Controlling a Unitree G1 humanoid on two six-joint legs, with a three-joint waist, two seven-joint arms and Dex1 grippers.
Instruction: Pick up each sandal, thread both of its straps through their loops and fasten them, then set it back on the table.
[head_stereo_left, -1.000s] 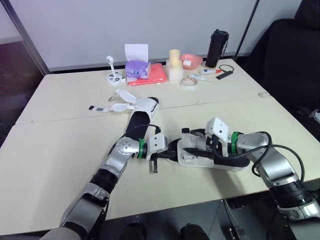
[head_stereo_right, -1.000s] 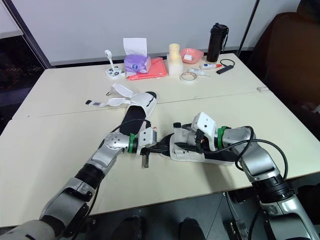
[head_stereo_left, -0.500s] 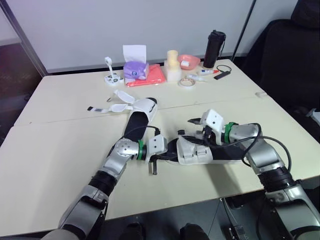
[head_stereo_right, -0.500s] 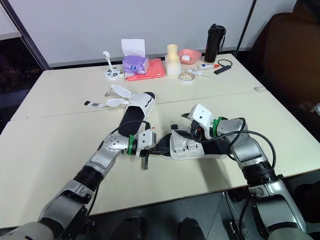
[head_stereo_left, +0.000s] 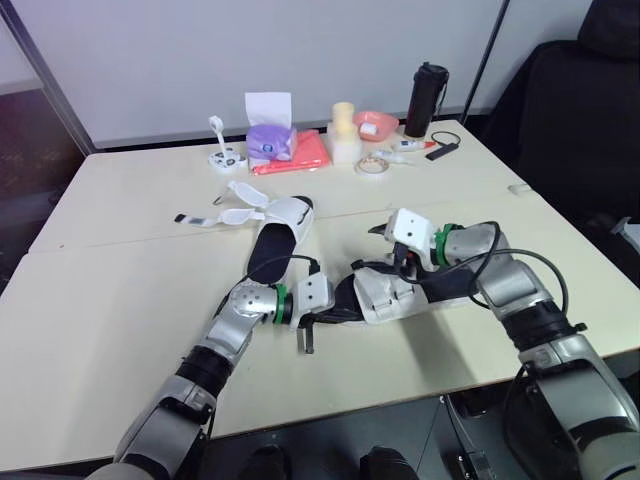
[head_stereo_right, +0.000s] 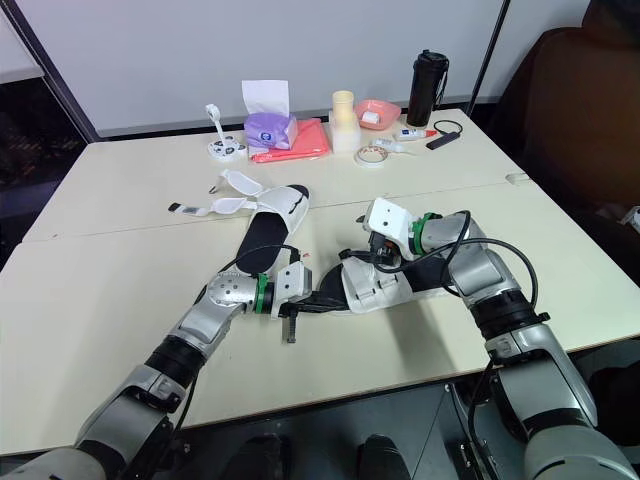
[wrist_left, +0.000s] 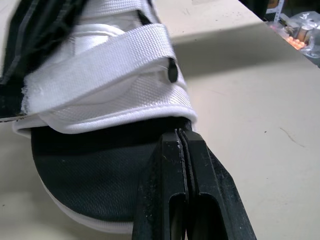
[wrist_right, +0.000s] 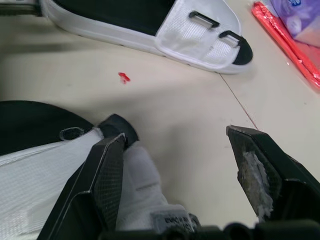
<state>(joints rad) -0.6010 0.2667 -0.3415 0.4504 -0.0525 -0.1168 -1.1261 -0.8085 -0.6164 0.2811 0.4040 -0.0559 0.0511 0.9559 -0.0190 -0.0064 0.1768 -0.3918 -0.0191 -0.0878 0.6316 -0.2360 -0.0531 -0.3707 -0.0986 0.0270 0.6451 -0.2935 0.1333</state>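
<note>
Left arm low over the desk (head_stereo_left: 120, 300), left gripper (wrist_left: 180, 134) pressed together at the sandal (head_stereo_left: 392, 296) toe — right gripper (wrist_right: 175, 137) spread wide by its strap.

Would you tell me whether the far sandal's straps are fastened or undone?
Undone: straps lie spread on the table beside the sandal, loops empty.

White mesh-cloth sandal (wrist_left: 117, 102), woven webbing strap (wrist_left: 100, 62), smooth matt cream table (wrist_left: 250, 110)

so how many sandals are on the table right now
2. The near sandal lies in front of the robot, a strap across its white upper. The far sandal lies behind it to the left, straps splayed loose on the table. None looks hidden.
</note>
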